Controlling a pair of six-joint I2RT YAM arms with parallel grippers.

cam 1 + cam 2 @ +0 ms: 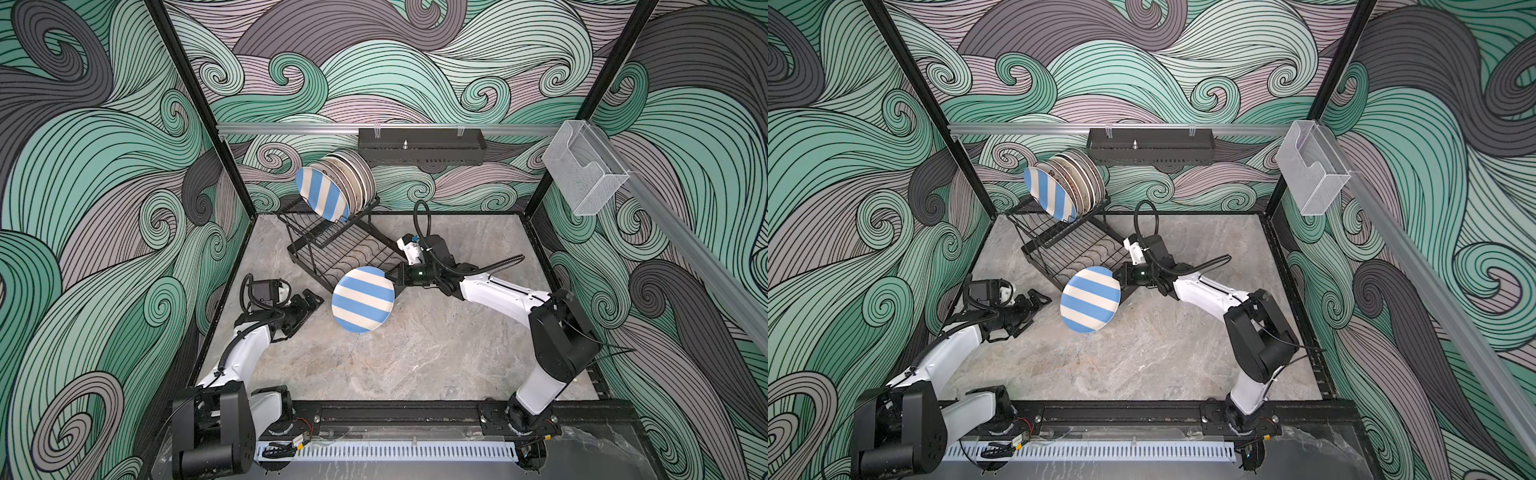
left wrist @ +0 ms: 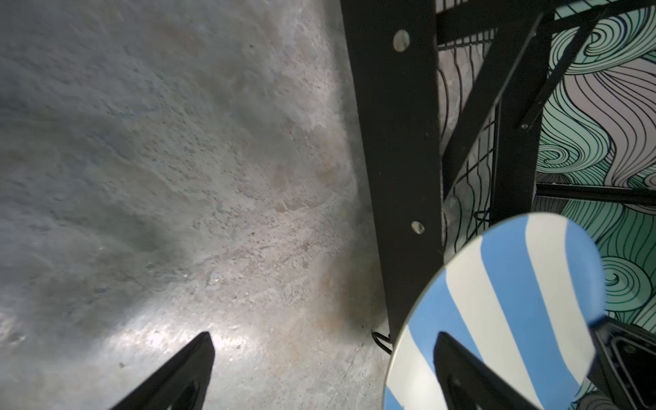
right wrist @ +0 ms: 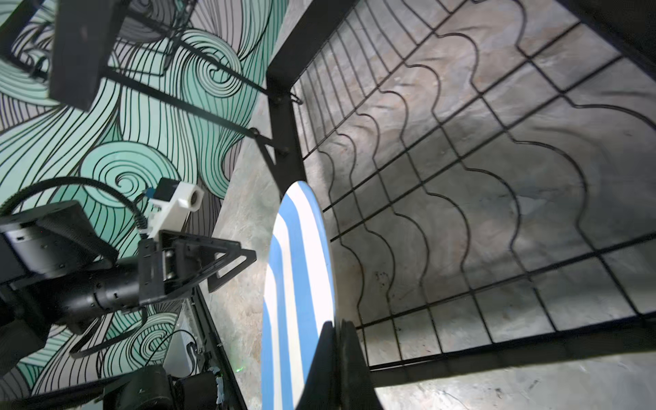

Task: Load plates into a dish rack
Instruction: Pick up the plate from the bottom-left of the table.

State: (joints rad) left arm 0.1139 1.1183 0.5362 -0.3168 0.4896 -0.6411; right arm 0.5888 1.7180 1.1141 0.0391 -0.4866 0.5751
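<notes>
My right gripper [image 1: 392,279] [image 3: 337,323] is shut on the rim of a blue-and-cream striped plate [image 1: 363,299] [image 1: 1090,299] [image 3: 298,284]. It holds the plate tilted above the table, in front of the low grid base of the black wire dish rack [image 1: 332,245] [image 1: 1067,245] [image 3: 461,177]. Several plates [image 1: 351,178] [image 1: 1079,178] stand on edge in the rack's raised shelf; the front one [image 1: 322,193] is also blue striped. My left gripper [image 1: 312,298] [image 2: 323,335] is open, just left of the held plate [image 2: 504,312] and apart from it.
A black perforated tray [image 1: 422,145] hangs on the back rail. A silver-white mesh box [image 1: 582,170] is fixed to the right rail. The marble table [image 1: 415,353] lies between the two arms, and patterned walls close in three sides.
</notes>
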